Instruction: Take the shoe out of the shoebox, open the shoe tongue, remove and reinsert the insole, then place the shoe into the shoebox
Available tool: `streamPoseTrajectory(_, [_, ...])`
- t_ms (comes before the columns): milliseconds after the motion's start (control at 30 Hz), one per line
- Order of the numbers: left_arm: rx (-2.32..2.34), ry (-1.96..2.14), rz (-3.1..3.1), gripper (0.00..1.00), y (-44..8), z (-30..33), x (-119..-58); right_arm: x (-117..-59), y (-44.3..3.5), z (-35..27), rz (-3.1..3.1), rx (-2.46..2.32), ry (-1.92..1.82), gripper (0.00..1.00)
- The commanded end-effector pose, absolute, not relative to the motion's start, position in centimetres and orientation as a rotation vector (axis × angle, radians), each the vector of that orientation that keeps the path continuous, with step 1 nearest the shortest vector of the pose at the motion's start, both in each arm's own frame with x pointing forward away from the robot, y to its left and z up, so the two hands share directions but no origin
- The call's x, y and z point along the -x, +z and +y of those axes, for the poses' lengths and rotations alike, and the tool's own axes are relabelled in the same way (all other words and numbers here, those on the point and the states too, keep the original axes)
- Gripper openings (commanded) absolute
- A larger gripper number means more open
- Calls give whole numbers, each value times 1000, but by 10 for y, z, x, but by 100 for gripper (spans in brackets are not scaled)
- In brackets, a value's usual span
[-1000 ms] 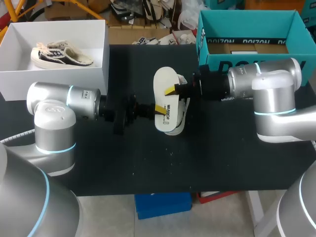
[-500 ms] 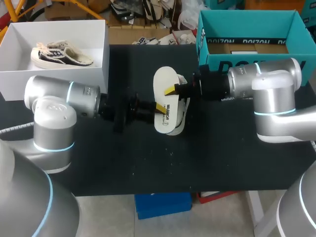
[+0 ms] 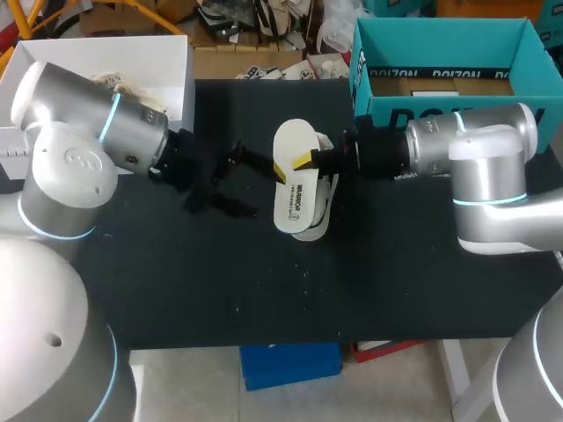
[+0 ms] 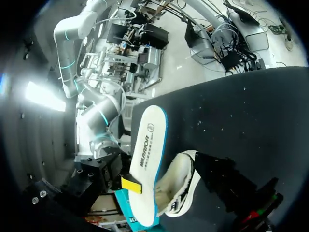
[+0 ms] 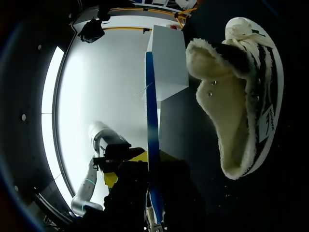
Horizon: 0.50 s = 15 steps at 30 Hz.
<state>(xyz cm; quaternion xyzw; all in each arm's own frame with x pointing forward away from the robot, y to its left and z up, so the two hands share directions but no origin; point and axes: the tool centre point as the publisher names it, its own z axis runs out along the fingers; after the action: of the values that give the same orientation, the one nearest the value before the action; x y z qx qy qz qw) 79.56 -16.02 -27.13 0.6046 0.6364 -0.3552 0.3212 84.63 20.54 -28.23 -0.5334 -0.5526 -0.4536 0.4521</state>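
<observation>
Left gripper [image 3: 260,188]: dark fingers spread wide, nothing between them; it hangs over the black table [image 3: 264,281], left of the insole [image 3: 295,189] and apart from it. The left arm comes in high across the near corner of the white shoebox [image 3: 176,61], which sits well left of the insole at the table's far edge.

Insole: white, blue-edged, held roughly flat above the table, its printed face to the head camera.

Shoe [image 3: 324,200]: just right of the insole and partly under it, upright on the table. Right wrist view shows a fleece lining and a dark striped upper, mouth gaping toward the insole.

Right gripper [image 3: 308,162]: pinching the insole near its far end, one yellow tip on the printed face.

Teal box [image 3: 440,40]: right of the insole, beyond the right arm.
</observation>
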Motion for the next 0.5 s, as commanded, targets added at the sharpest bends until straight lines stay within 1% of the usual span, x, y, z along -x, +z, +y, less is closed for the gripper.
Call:
streamPoseTrajectory(33, [-1706,-748,1830,100,-263,-159,-784,-846,-282,207,-1365,1323,-1121,0])
streamPoseTrajectory(400, [-1706,-748,1830,100,-263,-159,-784,-846,-282,207,-1365,1323,-1121,0])
streamPoseTrajectory(500, [-1736,-761,1807,100,-257,-167,-783,-846,-282,207,-1365,1323,-1121,0])
